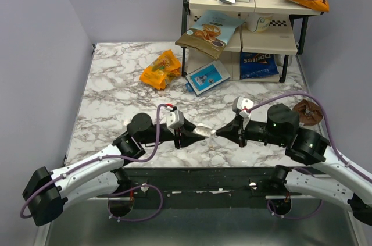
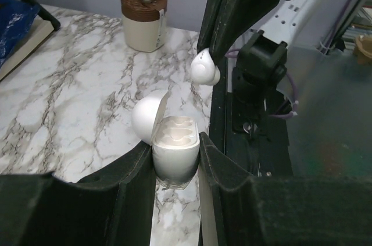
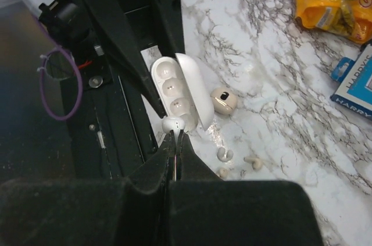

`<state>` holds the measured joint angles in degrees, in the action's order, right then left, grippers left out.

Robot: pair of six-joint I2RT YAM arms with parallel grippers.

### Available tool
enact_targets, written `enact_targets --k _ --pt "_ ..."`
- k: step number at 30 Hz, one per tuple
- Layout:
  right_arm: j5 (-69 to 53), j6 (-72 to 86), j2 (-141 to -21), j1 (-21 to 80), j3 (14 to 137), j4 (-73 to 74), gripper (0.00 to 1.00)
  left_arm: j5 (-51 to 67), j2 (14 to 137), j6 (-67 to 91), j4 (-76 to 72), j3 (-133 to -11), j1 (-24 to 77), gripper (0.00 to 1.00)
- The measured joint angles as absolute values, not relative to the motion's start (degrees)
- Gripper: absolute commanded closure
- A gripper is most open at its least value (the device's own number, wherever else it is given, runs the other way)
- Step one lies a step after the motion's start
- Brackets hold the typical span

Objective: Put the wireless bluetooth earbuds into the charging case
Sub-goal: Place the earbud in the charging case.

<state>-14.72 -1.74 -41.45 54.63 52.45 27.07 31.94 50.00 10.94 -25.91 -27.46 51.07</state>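
**One earbud at the case mouth, another waiting on the table**

The marble table (image 1: 116,95) carries the work at its near edge, about six o'clock in the top view, where the two arms meet tip to tip. The left gripper (image 2: 176,161) stands partly open, its fingers clamped on either side of the charging case (image 2: 174,153), which it holds with the lid swung back toward nine o'clock. The wells inside the case look empty in both wrist views, so by my reading no earbud is seated yet. The right gripper (image 3: 174,135) is fully closed, pinching a white earbud (image 3: 173,123) at its fingertips. In the right wrist view that earbud sits just at the six o'clock end of the open case, close to the nearest well; whether it touches the rim I cannot tell. A second earbud (image 3: 223,100), cream coloured, lies on the marble just beside the case at its three o'clock. Small pale bits (image 3: 238,161), perhaps ear tips, lie scattered near it at five o'clock.

So the first insertion looks under way but unfinished; left to do are seating this earbud, then fetching and seating the other one
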Motion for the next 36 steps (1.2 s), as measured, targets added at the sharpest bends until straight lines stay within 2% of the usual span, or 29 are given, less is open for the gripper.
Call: enact_targets --k 9,17,36 --pt "-15.27 -4.75 -41.23 58.08 52.45 28.64 0.99 43.20 53.82 9.26 -23.22 -30.76 47.62 1.00" --pt "-16.19 -6.79 -40.86 60.38 52.45 29.28 0.99 51.99 56.95 14.98 -25.17 -31.40 45.43 1.00" --pt "-11.51 -8.34 -41.47 63.81 51.94 27.29 0.99 57.25 57.69 22.57 -32.25 -32.36 45.32 1.00"
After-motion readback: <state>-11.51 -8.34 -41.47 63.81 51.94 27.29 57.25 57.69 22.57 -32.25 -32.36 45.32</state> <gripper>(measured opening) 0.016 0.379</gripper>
